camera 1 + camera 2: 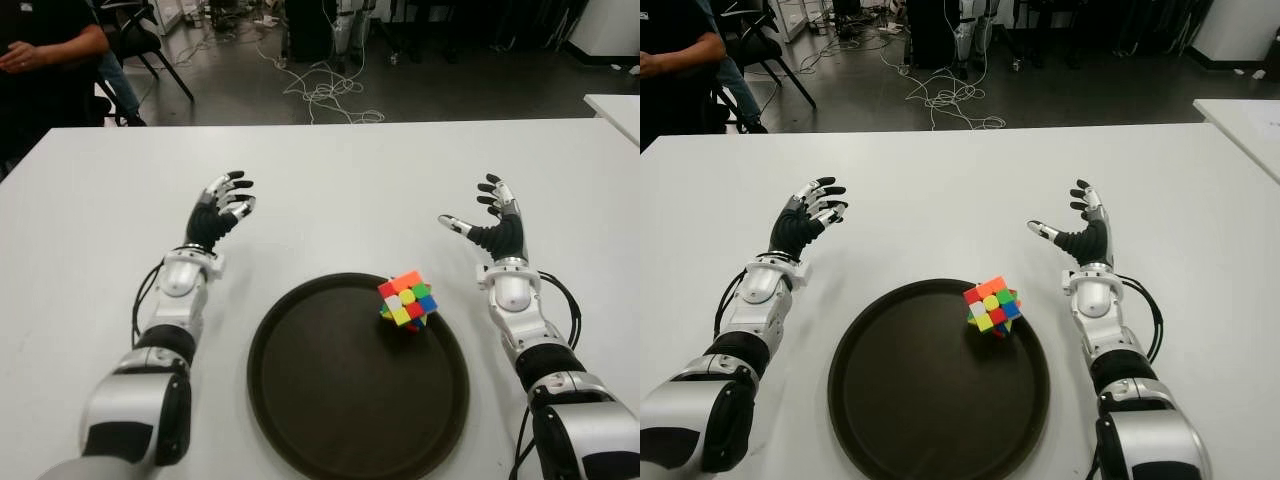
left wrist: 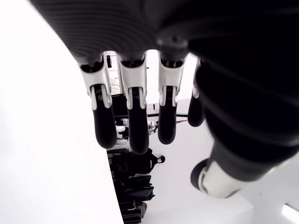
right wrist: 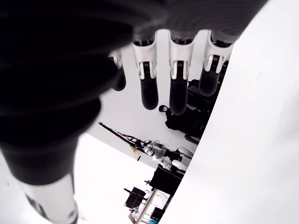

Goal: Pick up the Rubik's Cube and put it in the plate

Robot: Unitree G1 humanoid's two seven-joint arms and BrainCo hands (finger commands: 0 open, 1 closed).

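Inside the plate (image 1: 300,420) sits the Rubik's Cube (image 1: 407,300), between the spread, empty left hand (image 1: 222,208) and right hand (image 1: 490,222).

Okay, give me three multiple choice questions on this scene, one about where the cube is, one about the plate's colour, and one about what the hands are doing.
1. Where is the Rubik's Cube?
A. On the bare table beside the left hand
B. In the plate, near its far right rim
C. Held in the right hand

2. What colour is the plate?
A. White
B. Bright red
C. Dark brown

3. What state are the two hands in?
A. Both open and empty
B. Left hand shut on the cube
C. Both curled into fists

Answers:
1 B: the cube sits inside the plate's rim on the side nearer the right hand.
2 C: the round plate shows dark against the white table.
3 A: the left hand and the right hand both show spread fingers holding nothing, one on each side of the plate.
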